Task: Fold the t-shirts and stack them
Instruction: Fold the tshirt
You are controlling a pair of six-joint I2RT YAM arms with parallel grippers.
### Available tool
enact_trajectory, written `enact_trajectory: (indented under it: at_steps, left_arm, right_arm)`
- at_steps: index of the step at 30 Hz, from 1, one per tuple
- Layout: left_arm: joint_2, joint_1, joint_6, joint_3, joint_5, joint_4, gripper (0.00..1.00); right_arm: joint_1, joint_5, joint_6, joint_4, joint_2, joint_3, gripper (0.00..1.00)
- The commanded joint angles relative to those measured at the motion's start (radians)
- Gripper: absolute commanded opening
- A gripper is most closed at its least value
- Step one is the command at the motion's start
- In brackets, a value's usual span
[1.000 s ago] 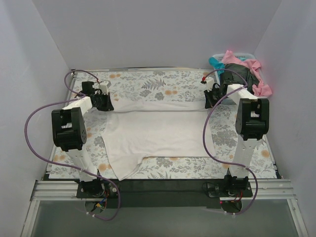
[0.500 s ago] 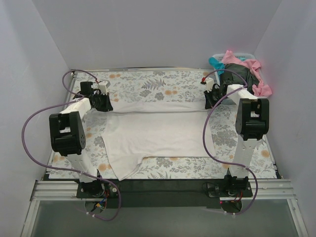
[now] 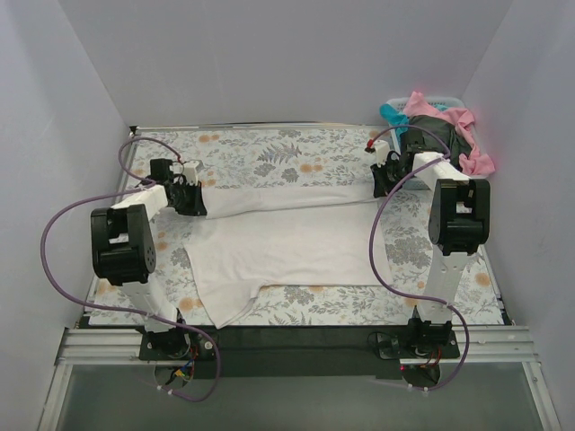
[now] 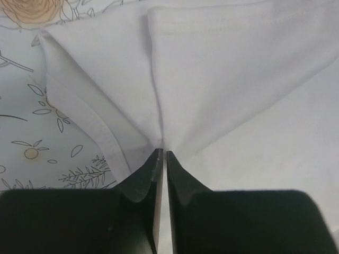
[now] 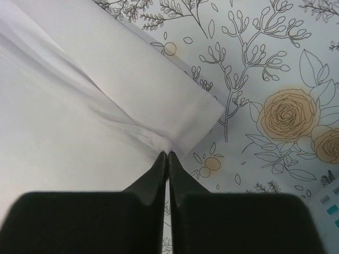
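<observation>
Item: large plain white cloth t-shirt (image 3: 287, 242), spread mid-worktop on the fern-and-flower printed sheet (image 3: 269, 148), its far edge gathered in a fold. Left gripper (image 4: 161, 152) and right gripper (image 5: 168, 153) are each closed on a far corner, pinching with the tips only. Risk: so shallow a hold may slip, dropping a corner and skewing the fold.

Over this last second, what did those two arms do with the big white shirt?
The left gripper, pinching the far-left corner of the white t-shirt, drew it toward the near edge of the table, so the shirt's far edge now slants. The right gripper stayed clamped on the far-right corner. The coloured t-shirts at the far right did not move.
</observation>
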Motion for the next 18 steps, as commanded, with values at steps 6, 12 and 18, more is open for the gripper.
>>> enact_trajectory:
  at_steps: [6,12,18]
  left_arm:
    - [0.004,0.000,0.021,0.191,0.098,-0.114,0.39]
    - [0.102,-0.025,-0.051,0.313,0.077,-0.082,0.41]
    - [0.220,-0.071,-0.068,0.402,0.016,-0.057,0.41]
  right_arm:
    - [-0.007,-0.031,-0.045,-0.068,-0.061,0.050,0.51]
    - [-0.008,-0.086,0.007,-0.085,-0.074,0.125,0.46]
    - [-0.005,-0.071,0.039,-0.096,-0.015,0.171,0.37]
